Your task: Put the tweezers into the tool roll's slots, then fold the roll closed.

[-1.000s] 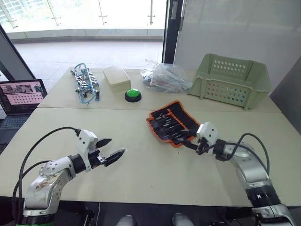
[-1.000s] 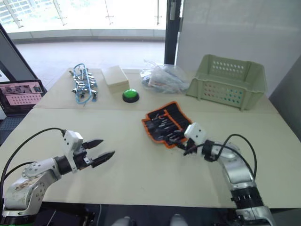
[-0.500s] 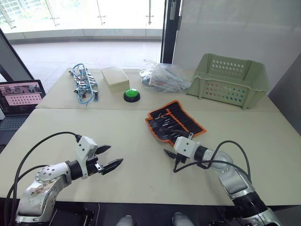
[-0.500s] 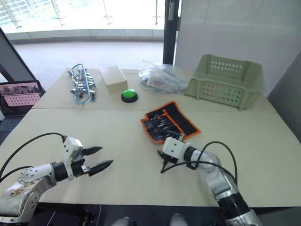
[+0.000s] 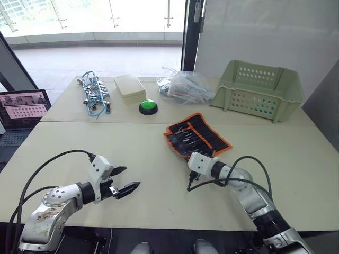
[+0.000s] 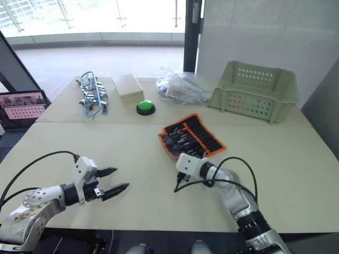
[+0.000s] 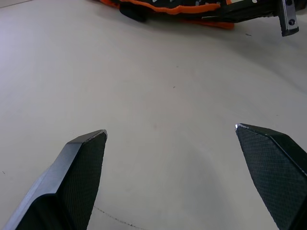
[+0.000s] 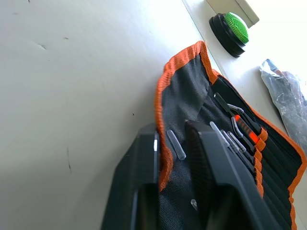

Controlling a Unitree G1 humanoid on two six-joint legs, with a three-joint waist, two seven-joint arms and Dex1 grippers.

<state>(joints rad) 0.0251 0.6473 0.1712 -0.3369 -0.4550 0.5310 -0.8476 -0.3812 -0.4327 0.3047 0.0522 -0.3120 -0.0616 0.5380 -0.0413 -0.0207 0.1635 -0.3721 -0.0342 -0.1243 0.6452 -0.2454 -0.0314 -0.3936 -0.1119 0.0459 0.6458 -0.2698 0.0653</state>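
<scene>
Black fabric edged in bright orange: your tool roll [image 5: 197, 137] lies open and flat on the pale table [image 5: 148, 159], a little right of centre, with the tweezers [image 8: 240, 132] already seated in the slots [image 8: 249, 148] across its inner face. Your right gripper [image 8: 171, 143] straddles the roll's near orange hem, one finger on each side of the cloth, narrowly parted; whether it truly pinches the edge you cannot tell for sure. Your left gripper [image 5: 127, 180] hovers over bare table well to the left, fingers spread wide, holding nothing. Expect the roll to be light, soft and floppy, so it will likely sag and slide; the stiff hem is probably your best hold for folding. Behind the roll sit a green push button [image 5: 149, 107], a cream box [image 5: 131, 88], a clear plastic bag [image 5: 185, 84], a pale green basket [image 5: 259, 90] and a blue-framed rack with silver metal clips, all well apart. Nothing blocks the fold.
</scene>
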